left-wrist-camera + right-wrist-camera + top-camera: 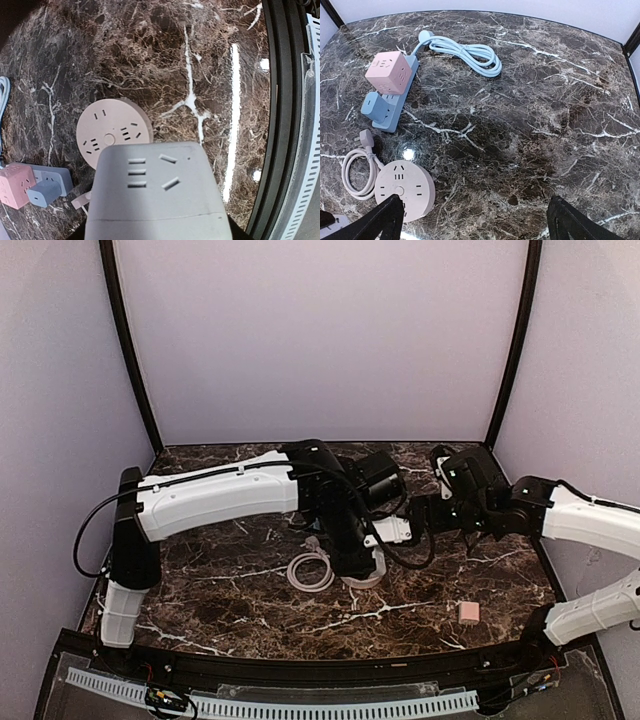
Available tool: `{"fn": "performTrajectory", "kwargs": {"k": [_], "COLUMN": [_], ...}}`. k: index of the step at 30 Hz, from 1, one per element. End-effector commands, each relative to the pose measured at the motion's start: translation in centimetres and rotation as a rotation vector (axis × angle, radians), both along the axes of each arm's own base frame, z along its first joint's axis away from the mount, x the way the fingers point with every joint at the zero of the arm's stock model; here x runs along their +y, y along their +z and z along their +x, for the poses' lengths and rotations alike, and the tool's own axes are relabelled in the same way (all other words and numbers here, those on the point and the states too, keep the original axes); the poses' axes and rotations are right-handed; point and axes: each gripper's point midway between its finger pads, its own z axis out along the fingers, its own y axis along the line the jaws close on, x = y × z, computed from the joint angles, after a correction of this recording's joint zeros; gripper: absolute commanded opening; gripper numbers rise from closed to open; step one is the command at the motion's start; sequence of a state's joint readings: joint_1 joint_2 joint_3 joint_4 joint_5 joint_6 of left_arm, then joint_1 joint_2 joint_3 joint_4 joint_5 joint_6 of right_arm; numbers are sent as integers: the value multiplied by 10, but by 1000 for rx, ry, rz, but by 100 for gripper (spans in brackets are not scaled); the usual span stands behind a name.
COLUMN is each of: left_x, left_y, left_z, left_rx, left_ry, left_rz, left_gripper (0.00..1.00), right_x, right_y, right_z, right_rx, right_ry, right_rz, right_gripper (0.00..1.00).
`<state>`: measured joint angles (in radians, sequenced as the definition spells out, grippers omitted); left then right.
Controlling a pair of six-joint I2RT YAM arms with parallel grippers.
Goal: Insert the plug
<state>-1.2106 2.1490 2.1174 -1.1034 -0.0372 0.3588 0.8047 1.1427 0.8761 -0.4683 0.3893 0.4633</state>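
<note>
A pale grey plug block, with socket slots on its upper face, fills the bottom of the left wrist view. My left gripper is shut on it, and the block hides its fingers. Just under and beyond the block, a round white socket disc lies flat on the marble. From above, the block hangs over the disc at mid table. My right gripper stands open with nothing between its black fingertips, hovering to the right of the disc.
The disc's white cable lies coiled with its plug loose. A blue power strip carries a pink cube and a blue adapter; its blue cable coils behind. A small pink block lies front right.
</note>
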Motion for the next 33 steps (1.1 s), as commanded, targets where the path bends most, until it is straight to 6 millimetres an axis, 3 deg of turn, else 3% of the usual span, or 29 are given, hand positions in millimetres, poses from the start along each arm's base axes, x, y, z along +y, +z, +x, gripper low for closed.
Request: {"fn": "performTrajectory", "kwargs": {"k": [1,7,13,17,22,33], "left_x": [5,21,35,41,48,63], "left_y": [1,-15,-27,-34,-42,-32], "left_z": [7,17,9,5,3,0], "left_rx": [16,61,142,165,177,165], "left_ry": [-12,17,26,30,42,58], "left_rz": [30,88,113,108,115,100], "left_gripper": [1,1,1,1,1,1], "right_x": [1,37,78,90,105,120], "right_y": [-24,-58,-77,-90,-103,-136], "right_z": [1,3,-3,-3,-4,-24], "right_rx": [68,175,265,298,339,461], "right_ry": [-26,69,239,289,336,403], "right_rz": [-10,77,241,269,301,310], "right_gripper": [98,83,61,57,44,36]}}
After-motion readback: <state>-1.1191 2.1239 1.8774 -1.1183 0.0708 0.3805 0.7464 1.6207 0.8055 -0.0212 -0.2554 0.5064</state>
